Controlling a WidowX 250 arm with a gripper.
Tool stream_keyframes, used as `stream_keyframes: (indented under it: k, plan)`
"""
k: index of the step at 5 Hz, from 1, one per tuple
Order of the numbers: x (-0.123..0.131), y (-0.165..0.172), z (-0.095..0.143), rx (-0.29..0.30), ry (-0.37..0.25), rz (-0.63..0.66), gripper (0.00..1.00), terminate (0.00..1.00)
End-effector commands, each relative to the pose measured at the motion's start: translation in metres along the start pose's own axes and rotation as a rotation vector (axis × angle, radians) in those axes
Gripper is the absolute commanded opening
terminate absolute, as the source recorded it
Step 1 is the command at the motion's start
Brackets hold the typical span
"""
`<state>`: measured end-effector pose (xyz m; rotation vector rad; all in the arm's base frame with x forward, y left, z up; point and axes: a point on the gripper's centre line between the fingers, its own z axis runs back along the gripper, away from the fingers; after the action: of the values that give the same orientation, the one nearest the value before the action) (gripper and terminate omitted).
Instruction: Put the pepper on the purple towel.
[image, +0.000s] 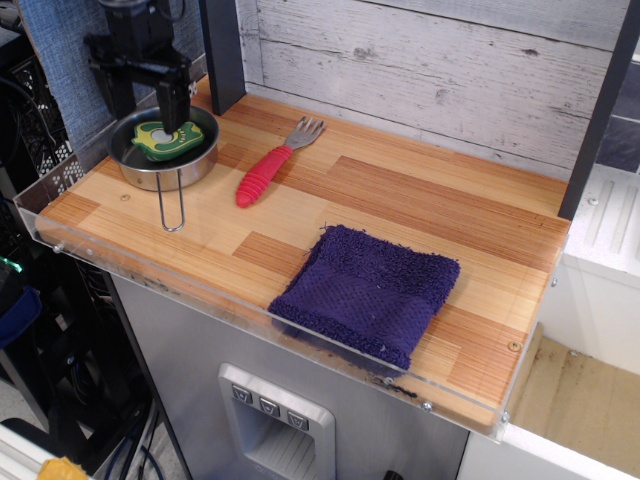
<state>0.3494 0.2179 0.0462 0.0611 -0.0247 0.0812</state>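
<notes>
So the small green toy pepper half (165, 140), yellow face up, sits in the round steel pan (150, 168) at the back left. The black gripper (146, 106) hangs right over it, jaws spread, holding nothing. The dark purple terry towel (368, 292) lies well apart, front right.

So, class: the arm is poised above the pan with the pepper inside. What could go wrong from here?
1. The pepper lies inside the steel pan, so the wide-open end effector may hit the rim or nudge the pan instead of gripping.
2. The fork lies between the pan and the purple towel; a low carry might clip it.
3. The towel sits near the table's front edge, so a late release might overshoot.
</notes>
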Motion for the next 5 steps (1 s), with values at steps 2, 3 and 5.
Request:
stream_keyframes:
  k: [2, 3, 5]
  plan:
    - [0.003, 0.003, 0.003, 0.027, -0.008, 0.004, 1.00, 0.00]
    - [0.005, 0.004, -0.010, 0.027, 0.024, 0.009, 1.00, 0.00]
    - [0.007, 0.004, -0.015, 0.034, 0.033, 0.025, 0.00, 0.00]
